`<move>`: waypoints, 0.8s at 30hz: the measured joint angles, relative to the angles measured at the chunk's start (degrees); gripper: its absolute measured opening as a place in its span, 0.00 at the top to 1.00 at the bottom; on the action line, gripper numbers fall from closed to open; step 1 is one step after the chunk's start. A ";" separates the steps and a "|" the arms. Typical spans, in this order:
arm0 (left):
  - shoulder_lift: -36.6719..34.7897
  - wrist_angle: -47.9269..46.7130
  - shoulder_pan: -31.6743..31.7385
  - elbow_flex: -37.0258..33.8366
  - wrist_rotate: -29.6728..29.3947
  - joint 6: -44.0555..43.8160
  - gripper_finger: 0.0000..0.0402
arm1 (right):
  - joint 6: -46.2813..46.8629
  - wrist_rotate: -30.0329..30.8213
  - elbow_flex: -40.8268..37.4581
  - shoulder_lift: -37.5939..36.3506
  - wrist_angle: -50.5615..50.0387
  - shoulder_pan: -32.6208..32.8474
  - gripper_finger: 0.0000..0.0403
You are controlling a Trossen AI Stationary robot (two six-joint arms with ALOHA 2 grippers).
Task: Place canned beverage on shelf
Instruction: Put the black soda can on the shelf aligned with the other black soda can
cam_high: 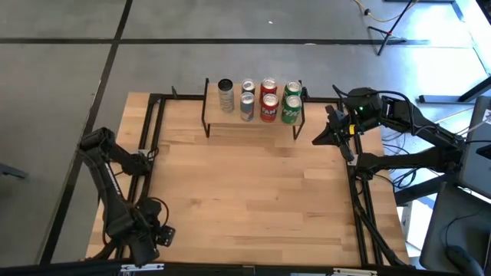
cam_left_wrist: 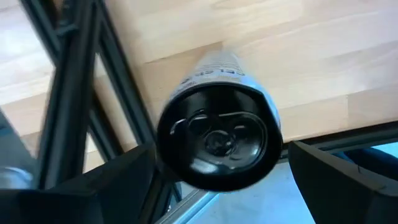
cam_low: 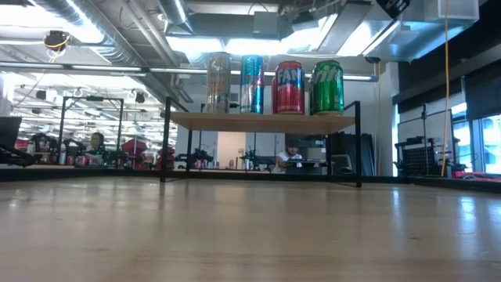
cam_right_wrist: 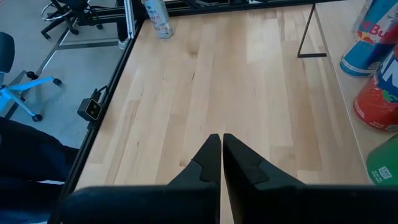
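Can at counter's edge, not yet gripped; shelf already stocked.

A white can (cam_left_wrist: 217, 118) stands upright between the left tool's (cam_left_wrist: 217, 186) fingers, which stand apart, at the counter's (cam_high: 253, 184) lower-left corner in the high view. The shelf (cam_high: 253, 124) at upper centre carries seven upright cans. The right tool (cam_high: 328, 136), fingers together, waits just right of the shelf. Judged step: grasping. Next: close on the can, lift, carry it to the shelf's free left end.

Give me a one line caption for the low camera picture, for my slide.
Four drink cans, silver, blue, red and green, stand upright in a row on the small wooden shelf across the bare table.
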 joint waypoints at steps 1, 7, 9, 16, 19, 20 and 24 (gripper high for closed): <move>0.00 1.10 0.00 -0.83 -0.05 0.28 0.12 | 0.00 0.00 0.00 0.00 0.03 0.00 0.98; -0.04 4.91 -0.02 -4.23 -3.51 1.43 0.14 | 0.00 0.00 0.00 0.00 0.79 0.00 0.98; -0.02 4.90 0.00 -4.89 -4.05 1.54 0.17 | -0.04 0.02 0.00 0.01 0.81 0.00 0.98; -0.04 4.99 0.16 -5.15 -7.45 3.52 0.40 | -0.15 2.89 -0.02 0.24 0.87 0.00 0.98; 0.00 4.88 1.44 -4.02 -10.22 5.68 0.45 | 0.95 2.91 -0.04 0.78 0.63 -0.02 0.98; -0.09 4.81 2.11 -3.29 -11.28 6.74 0.45 | 1.46 2.87 -0.04 1.11 0.55 -0.03 0.98; -0.23 2.19 5.96 2.84 -17.91 13.96 0.45 | 2.92 2.96 -0.04 2.79 0.95 -0.07 0.98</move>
